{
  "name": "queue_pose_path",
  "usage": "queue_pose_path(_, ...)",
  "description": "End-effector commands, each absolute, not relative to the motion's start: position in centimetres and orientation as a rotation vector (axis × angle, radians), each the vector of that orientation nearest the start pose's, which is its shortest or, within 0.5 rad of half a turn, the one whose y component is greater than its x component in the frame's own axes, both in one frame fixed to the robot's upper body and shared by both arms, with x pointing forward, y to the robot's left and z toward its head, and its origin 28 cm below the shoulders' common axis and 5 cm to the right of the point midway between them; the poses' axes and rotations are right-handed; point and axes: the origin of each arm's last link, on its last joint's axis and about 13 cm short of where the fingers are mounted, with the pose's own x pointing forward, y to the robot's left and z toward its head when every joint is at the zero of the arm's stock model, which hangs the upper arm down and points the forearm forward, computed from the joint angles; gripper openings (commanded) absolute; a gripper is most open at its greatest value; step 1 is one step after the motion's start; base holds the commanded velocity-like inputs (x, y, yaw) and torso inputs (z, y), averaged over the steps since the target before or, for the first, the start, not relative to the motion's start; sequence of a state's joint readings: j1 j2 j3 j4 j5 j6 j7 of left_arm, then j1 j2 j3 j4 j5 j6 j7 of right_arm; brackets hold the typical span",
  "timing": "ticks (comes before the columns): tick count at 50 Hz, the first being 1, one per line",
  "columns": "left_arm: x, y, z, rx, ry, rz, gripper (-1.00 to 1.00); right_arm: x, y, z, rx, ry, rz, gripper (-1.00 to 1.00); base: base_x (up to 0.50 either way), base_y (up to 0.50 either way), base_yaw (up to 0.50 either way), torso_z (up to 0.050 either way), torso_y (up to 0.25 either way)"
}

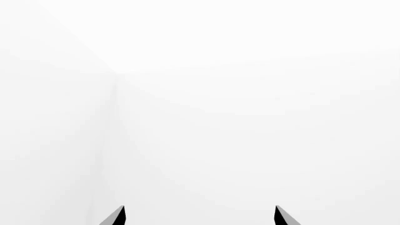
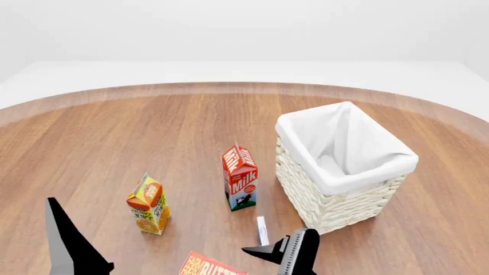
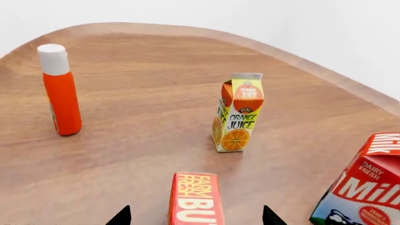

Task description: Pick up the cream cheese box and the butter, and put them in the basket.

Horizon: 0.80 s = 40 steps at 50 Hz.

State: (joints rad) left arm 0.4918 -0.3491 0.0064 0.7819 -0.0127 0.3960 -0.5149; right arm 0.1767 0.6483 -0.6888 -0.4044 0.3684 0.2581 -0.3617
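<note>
The butter (image 3: pixel 195 199), a red box with white lettering, lies on the wooden table between the spread fingertips of my right gripper (image 3: pixel 195 217), which is open and not touching it. In the head view the butter (image 2: pixel 212 266) shows at the bottom edge, just left of the right gripper (image 2: pixel 279 245). The cream cheese box (image 2: pixel 262 230), small, thin and white, lies in front of the milk carton and close to the right gripper. The white wicker basket (image 2: pixel 324 207) stands at the right. My left gripper (image 1: pixel 200 215) is open and empty, facing blank white; it shows at the lower left of the head view (image 2: pixel 65 243).
A red-and-white milk carton (image 2: pixel 240 177) stands left of the basket, also in the right wrist view (image 3: pixel 366 187). An orange juice carton (image 2: pixel 149 204) stands further left, also in the right wrist view (image 3: pixel 237 112). An orange bottle with a white cap (image 3: pixel 59 89) stands beyond it.
</note>
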Motion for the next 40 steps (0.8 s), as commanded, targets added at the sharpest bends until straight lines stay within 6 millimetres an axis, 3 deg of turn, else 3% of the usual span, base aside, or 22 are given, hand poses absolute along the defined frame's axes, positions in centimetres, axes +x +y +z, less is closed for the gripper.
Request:
queue_pose_path(1, 10.2, 23.3, 13.2, 0.042, -0.709, 0.225, 1.00, 19.5, -10.4, 6.6, -0.251, 0.177, 1.088, 1.00, 0.00, 0.00, 0.00, 0.000, 0.000)
queue_pose_path(40, 10.2, 23.4, 13.3, 0.040, -0.706, 0.225, 1.00, 21.3, -9.1, 6.1, -0.308, 0.313, 1.025, 1.00, 0.00, 0.00, 0.00, 0.000, 0.000)
